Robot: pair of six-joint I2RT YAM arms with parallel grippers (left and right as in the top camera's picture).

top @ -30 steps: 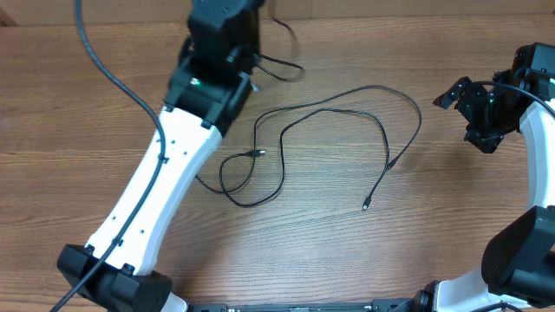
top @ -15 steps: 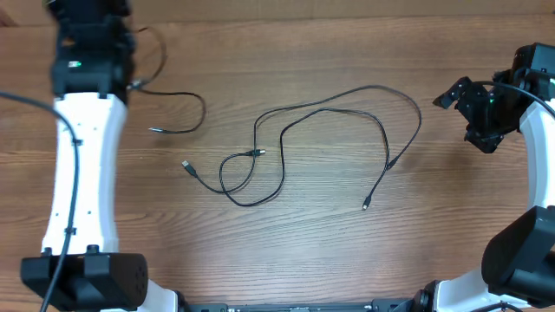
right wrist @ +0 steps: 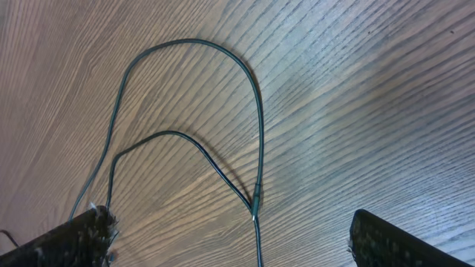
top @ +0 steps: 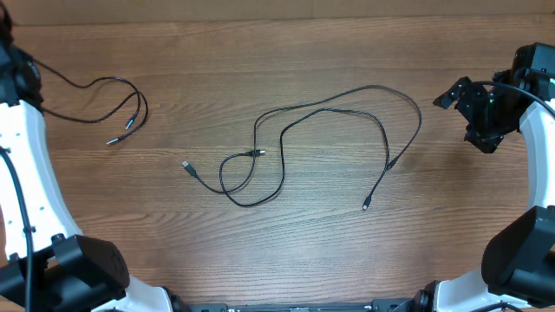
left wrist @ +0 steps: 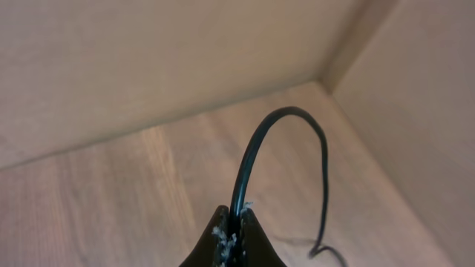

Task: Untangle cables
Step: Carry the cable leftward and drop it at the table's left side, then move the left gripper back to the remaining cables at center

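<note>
The jaws of the left gripper point(left wrist: 232, 224) are clenched on a short cable point(left wrist: 245, 170), which is seen trailing across the surface point(top: 303, 251) well to the left of the looped cables point(top: 375, 87), its two plug ends lying clear of them. The looped cables are spread in loose, crossing loops, with one plug end just left of them and another at their lower right. The right gripper point(right wrist: 231, 226) is held well to the right of the looped cables, its jaws released and spread wide.
</note>
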